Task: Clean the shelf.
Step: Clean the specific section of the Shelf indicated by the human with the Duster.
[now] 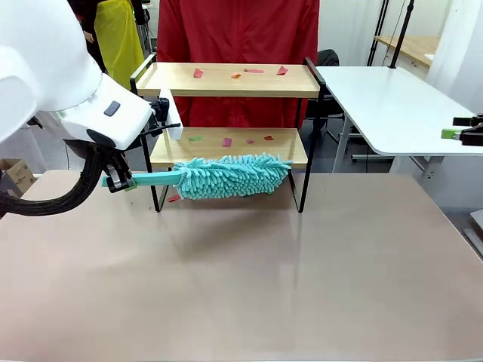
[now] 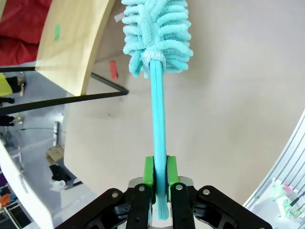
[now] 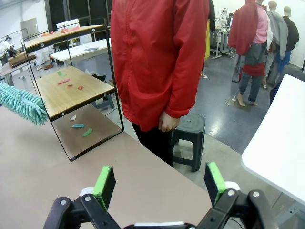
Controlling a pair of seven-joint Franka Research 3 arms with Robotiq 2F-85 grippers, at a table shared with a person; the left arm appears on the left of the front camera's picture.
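On the shelf (image 1: 219,87) scraps (image 1: 198,73) litter both boards, so cleaning looks barely begun; left gripper (image 2: 160,172) clamps the duster (image 1: 234,175), right gripper (image 3: 160,183) gapes wide, empty.

A person (image 3: 152,62) in red stands beside a black stool (image 3: 188,130)

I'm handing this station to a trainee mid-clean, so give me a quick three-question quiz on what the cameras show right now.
1. True or false: the right gripper stands open and empty.
2. What lies on both boards of the shelf? A small coloured scraps; B folded cloths; C cups.
3. Fill in: the left gripper is shut on the teal duster's ____.
Key: 1 true; 2 A; 3 handle.
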